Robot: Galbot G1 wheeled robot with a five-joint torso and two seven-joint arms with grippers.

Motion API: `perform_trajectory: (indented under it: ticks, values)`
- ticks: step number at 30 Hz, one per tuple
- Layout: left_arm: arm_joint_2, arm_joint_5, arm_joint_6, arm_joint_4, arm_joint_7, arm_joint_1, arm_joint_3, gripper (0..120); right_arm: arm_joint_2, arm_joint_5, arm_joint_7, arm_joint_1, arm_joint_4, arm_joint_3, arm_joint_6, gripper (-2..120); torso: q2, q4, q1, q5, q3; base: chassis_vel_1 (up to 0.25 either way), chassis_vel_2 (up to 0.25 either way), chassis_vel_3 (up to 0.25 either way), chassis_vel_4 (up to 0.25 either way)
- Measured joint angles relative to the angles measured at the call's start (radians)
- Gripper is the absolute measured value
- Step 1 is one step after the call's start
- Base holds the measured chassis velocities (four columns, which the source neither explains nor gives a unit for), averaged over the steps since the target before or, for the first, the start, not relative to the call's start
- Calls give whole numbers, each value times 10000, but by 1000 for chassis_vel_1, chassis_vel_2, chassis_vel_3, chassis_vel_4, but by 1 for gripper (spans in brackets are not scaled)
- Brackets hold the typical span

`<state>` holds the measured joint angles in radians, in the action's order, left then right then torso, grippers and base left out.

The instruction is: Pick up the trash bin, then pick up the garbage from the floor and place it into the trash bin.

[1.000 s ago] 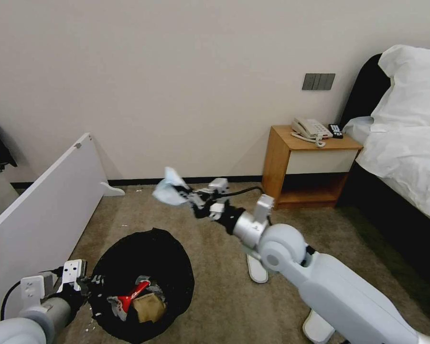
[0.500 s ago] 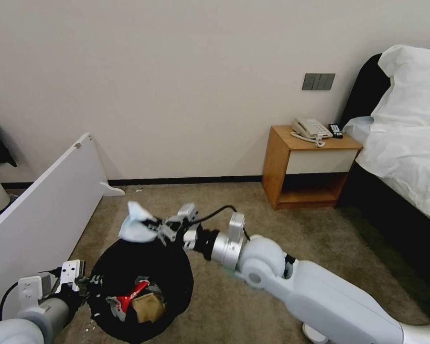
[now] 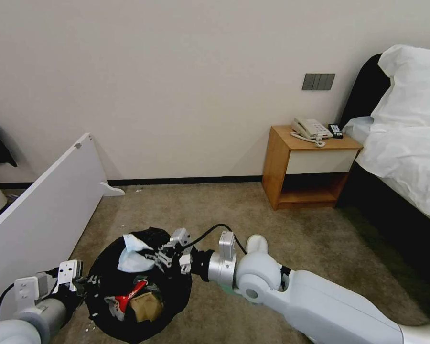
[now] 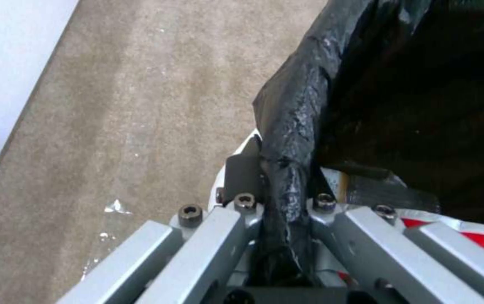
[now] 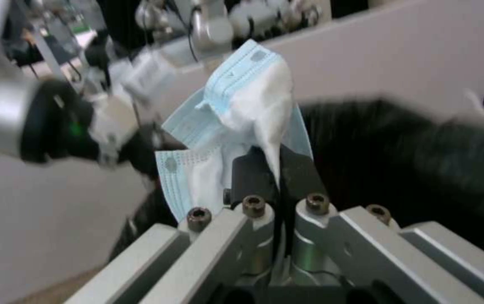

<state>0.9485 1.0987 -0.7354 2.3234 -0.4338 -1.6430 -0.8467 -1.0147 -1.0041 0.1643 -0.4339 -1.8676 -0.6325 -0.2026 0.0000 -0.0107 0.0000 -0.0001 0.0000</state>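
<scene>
While your left gripper [image 4: 278, 185] pinches the round black-lined trash bin [image 3: 143, 282] rim steady, your right gripper [image 5: 275, 169] holds a crumpled pale-blue face mask [image 5: 242, 122] clamped over its mouth.

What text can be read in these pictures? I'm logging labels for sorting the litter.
No text is readable.
Red-and-white wrapper in the black-lined white trash bin: print too small to read.
Cream desk telephone on the wooden nightstand: keys too small to read.
Pale blue face mask: unprinted.

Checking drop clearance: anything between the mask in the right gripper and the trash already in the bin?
Nothing: head view shows the mask above the red wrapper and cardboard, bare black liner between.
</scene>
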Motion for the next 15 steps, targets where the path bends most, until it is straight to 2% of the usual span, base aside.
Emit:
perform_trajectory:
  ticks: [5, 15]
  values:
    - [85, 6, 0, 128, -15, -67, 65, 2, -158, -66, -578, -50, 147, -195, -447, 0, 0, 0, 0, 0, 0, 0, 0, 0, 0]
    - [88, 18, 0, 165, -23, -99, 47, 2, -183, -192, -857, -79, 217, -151, -801, 0, 1, -1, 0, 0, 0, 0, 0, 0, 0]
